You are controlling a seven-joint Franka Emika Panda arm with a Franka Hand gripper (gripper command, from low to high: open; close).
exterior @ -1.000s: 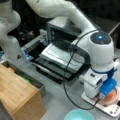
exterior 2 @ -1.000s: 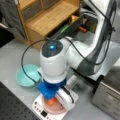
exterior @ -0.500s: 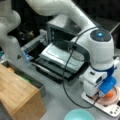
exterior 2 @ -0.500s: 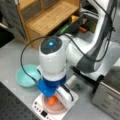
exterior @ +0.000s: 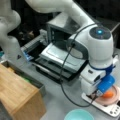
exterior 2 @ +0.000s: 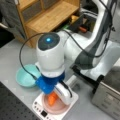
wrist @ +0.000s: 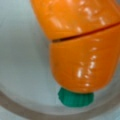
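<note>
An orange toy carrot (exterior: pixel 108 94) (exterior 2: pixel 51 99) with a green stem end (wrist: pixel 75 98) lies on a pink plate (exterior: pixel 115 98) (exterior 2: pixel 57 108). The plate rests on a white scale (exterior: pixel 111 110) (exterior 2: pixel 40 110). In both front views my gripper (exterior: pixel 97 94) (exterior 2: pixel 54 96) is down right over the carrot, under a blue mount (exterior: pixel 106 84) (exterior 2: pixel 47 85). In the wrist view the carrot (wrist: pixel 82 50) fills the picture and no fingers show.
A teal bowl (exterior: pixel 78 115) (exterior 2: pixel 25 76) stands beside the scale. A toaster oven (exterior: pixel 62 30) (exterior 2: pixel 108 96) has its door (exterior: pixel 62 58) folded down. A wooden shelf unit (exterior: pixel 17 92) (exterior 2: pixel 47 17) stands nearby. A black cable (exterior: pixel 65 75) loops off the wrist.
The wrist has shifted only very slightly above the plate. The carrot, plate and scale stay where they were.
</note>
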